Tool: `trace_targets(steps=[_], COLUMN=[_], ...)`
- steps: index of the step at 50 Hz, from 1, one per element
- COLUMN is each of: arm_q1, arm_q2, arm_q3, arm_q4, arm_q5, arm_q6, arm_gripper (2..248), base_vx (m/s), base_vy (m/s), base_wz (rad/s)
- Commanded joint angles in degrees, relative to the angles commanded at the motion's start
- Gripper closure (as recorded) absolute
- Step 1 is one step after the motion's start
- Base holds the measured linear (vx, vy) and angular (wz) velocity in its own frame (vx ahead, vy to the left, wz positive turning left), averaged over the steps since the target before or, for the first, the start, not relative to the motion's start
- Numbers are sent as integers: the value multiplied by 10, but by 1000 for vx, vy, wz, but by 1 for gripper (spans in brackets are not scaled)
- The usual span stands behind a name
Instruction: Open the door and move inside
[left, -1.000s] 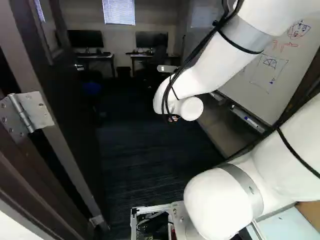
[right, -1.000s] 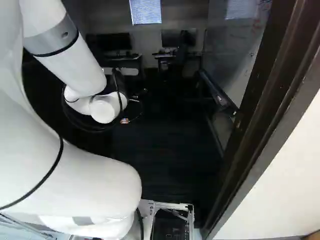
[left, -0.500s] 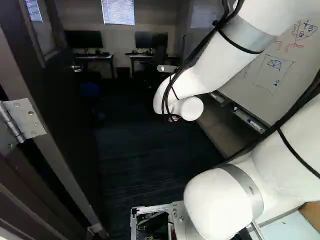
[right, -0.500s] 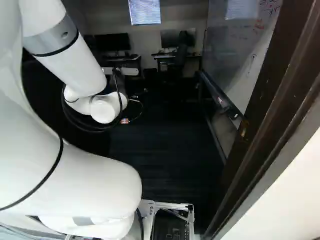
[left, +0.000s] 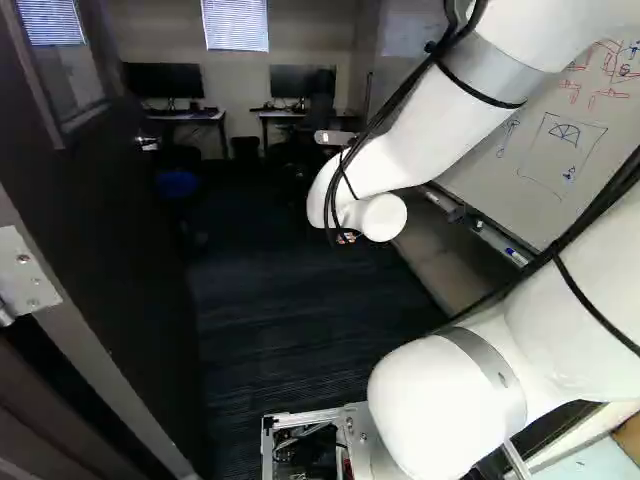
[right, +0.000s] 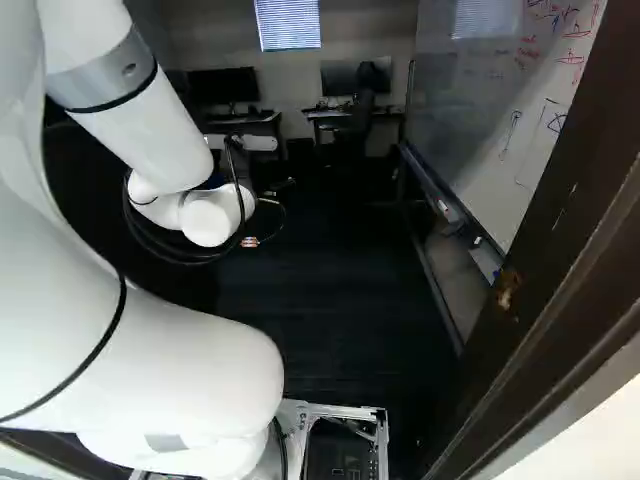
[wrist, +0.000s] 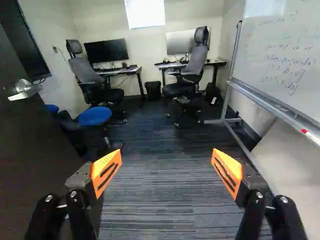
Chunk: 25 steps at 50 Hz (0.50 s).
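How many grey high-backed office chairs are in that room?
2: one grey chair behind the round blue stool, another grey chair nearer the metal-framed whiteboard. The dark door may hide more.

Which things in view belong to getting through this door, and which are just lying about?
For the job:
- door, standing open
- door handle
- hinge
- door frame
- gripper, open and empty

Just around:
- whiteboard
- blue stool
- office chairs
- desks
- monitors
- bin
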<state>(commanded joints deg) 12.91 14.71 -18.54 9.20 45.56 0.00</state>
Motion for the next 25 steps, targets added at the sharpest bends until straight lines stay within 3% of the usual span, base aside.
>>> trace_targets(steps=[25], arm_q1=[0], arm_q2=[0], arm_q3=[0], arm_q4=[0], arm_q5=[0], arm_q6=[0], arm_gripper=[3], base_vx=[99], base_vy=[7], base_wz=[-1])
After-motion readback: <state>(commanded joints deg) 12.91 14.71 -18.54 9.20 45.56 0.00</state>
